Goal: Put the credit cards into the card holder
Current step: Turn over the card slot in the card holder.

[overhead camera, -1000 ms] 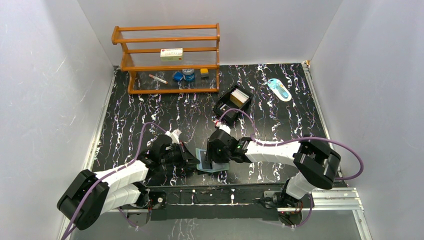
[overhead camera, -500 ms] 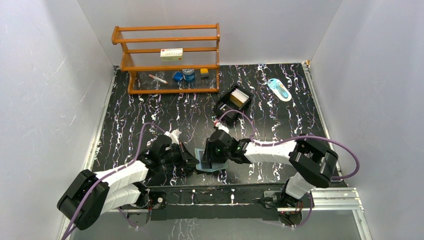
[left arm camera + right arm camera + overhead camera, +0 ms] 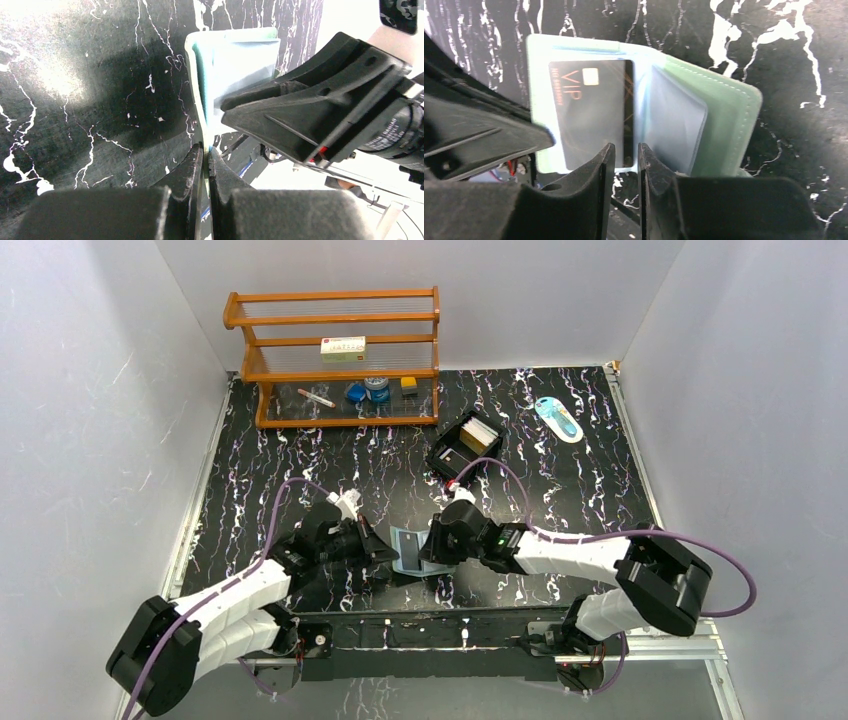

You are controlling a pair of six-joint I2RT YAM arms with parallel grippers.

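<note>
The teal card holder stands open between both grippers, just above the table near its front edge. My left gripper is shut on the holder's thin edge. A dark credit card marked VIP sits in the holder's left pocket. My right gripper is at the holder's lower edge, its jaws a narrow gap apart with nothing seen between them. In the top view it is just right of the holder. More credit cards stand in a black box.
The black compartmented box sits behind the grippers at mid-table. A wooden rack with small items stands at the back left. A pale blue oval object lies at the back right. White walls close in both sides.
My right gripper's jaws have narrowed, and that arm has shifted right. The left gripper and the card holder have moved slightly away from the near edge.
</note>
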